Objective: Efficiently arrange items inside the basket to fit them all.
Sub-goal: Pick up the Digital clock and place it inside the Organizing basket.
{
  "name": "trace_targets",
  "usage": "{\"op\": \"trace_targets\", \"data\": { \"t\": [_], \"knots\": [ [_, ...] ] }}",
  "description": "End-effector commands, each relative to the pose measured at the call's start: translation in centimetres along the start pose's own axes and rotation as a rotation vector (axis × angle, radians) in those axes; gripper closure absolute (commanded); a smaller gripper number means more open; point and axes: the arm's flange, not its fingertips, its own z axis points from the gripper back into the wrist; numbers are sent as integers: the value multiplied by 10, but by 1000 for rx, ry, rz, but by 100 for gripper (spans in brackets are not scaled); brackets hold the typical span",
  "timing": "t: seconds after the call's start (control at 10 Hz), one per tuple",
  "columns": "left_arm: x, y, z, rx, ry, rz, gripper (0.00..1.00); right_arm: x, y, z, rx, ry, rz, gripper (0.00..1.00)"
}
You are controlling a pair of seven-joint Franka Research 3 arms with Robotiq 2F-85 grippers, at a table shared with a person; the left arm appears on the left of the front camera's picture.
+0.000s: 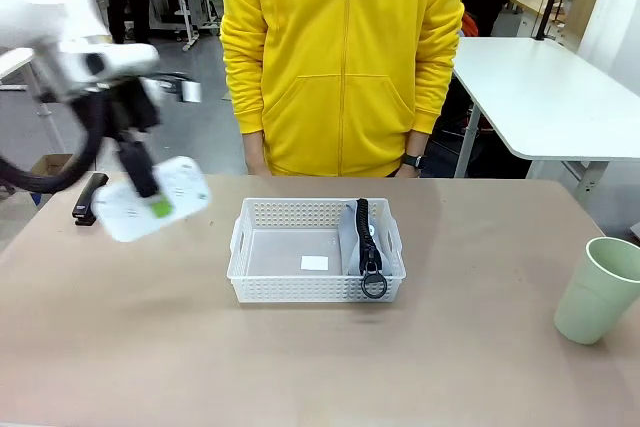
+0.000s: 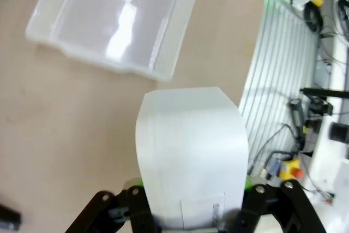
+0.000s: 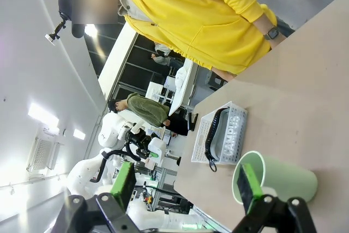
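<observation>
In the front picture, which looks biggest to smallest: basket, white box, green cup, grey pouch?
Biggest: basket.
Next: white box and green cup, about alike; the box is blurred.
Smallest: grey pouch.

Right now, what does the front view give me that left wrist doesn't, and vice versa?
Front adds: cup at the table's right end, pouch on edge against the basket's right wall, dark object near the table's left edge, person behind. Left wrist adds: label on the box's gripped end, green pads on its sides, ribbed metal panel beyond the table. Shared: left pincer shut on the box, held left of the basket; sticker on the basket's floor.
</observation>
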Motion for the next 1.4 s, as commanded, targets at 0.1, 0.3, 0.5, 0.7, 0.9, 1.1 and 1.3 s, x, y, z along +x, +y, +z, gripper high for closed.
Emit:
{"op": "trace_targets", "data": {
  "t": [0.1,0.3,0.5,0.7,0.9,1.1,1.3],
  "knots": [
    [74,-18,-48,131,65,-17,44,3,1,-1,16,-10,31,0],
    [114,-19,-84,129,58,-17,44,3,1,-1,16,-10,31,0],
    [150,-7,-118,182,-2,9,44,3,1,-1,16,-10,31,0],
    [175,2,-147,256,17,55,44,3,1,-1,16,-10,31,0],
    [184,19,-167,260,93,93,44,3,1,-1,16,-10,31,0],
    [182,31,-184,269,146,119,44,3,1,-1,16,-10,31,0],
    [179,39,-202,274,184,127,44,3,1,-1,16,-10,31,0]
  ]
}}
